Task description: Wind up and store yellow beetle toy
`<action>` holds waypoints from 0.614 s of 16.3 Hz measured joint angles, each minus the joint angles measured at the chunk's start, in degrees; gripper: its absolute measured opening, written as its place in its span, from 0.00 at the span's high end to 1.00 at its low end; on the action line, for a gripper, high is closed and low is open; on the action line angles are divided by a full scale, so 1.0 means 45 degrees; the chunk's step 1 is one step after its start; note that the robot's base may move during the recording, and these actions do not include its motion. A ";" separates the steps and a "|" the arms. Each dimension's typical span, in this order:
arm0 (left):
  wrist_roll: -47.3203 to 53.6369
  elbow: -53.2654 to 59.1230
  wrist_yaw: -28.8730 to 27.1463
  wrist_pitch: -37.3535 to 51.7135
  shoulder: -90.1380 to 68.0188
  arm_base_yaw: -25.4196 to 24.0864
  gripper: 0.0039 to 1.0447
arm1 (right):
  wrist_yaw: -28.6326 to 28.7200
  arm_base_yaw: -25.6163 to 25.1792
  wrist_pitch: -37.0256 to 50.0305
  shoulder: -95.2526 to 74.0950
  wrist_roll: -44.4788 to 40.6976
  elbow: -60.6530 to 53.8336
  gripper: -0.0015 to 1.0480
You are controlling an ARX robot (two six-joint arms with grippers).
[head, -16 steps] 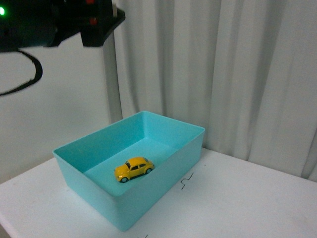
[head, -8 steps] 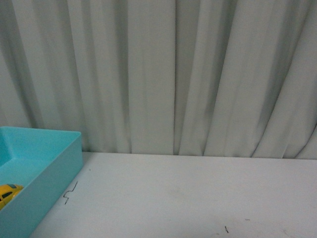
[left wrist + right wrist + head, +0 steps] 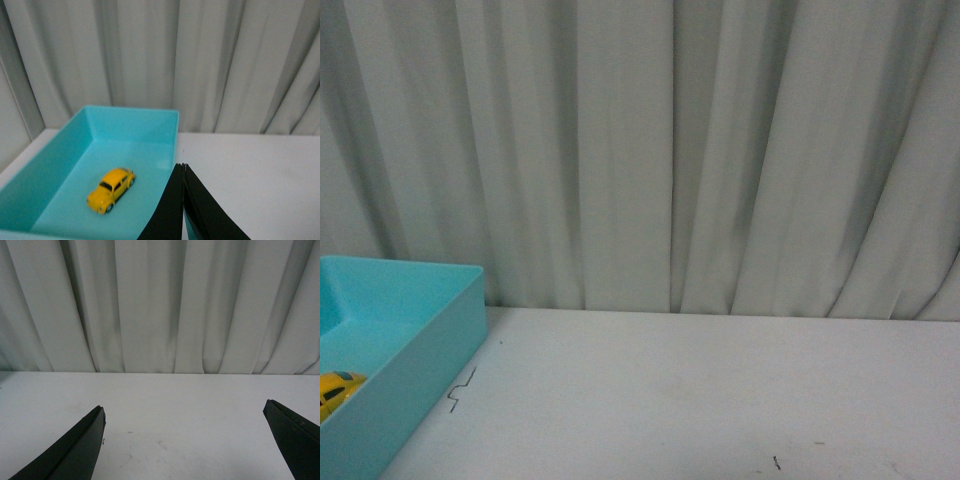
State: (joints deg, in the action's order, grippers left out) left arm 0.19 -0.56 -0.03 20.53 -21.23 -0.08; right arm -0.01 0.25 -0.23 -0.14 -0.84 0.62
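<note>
White table (image 3: pixel 720 390), curtain (image 3: pixel 670 150), turquoise bin (image 3: pixel 135 117)

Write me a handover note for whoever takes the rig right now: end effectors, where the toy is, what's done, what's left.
Left end effector: shut, empty, beside the turquoise bin's rim.
Right end effector: open, empty, over bare white table.
The yellow beetle toy sits on its wheels on the bin floor, clear of the walls; in the front view only its edge shows.
Done: toy is stored in the bin. Whether it was wound cannot be told from these views.
Left: probably nothing beyond parking the arms.
</note>
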 joint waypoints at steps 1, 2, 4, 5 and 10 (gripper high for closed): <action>0.0000 0.0000 0.0005 -0.0136 0.0223 0.0000 0.99 | 0.0000 0.0000 0.0000 0.0000 0.0000 0.0000 0.06; 0.0000 0.0000 0.0000 -0.0510 0.0622 0.0000 0.99 | -0.0005 0.0000 0.0000 0.0000 0.0005 0.0000 0.06; 0.0000 0.0000 0.0000 -0.0947 0.1127 0.0000 0.99 | 0.0000 0.0000 0.0000 0.0000 0.0000 0.0000 0.06; 0.0005 0.0000 0.0000 -0.1156 0.1316 0.0000 0.99 | -0.0005 0.0000 0.0000 0.0000 0.0000 0.0000 0.06; 0.0000 0.0000 0.0000 -0.2074 0.2249 0.0000 0.99 | -0.0005 0.0000 0.0000 0.0000 0.0000 0.0000 0.06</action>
State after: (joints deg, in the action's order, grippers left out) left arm 0.19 -0.56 -0.03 11.20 -11.11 -0.08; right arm -0.03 0.25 -0.23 -0.14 -0.84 0.62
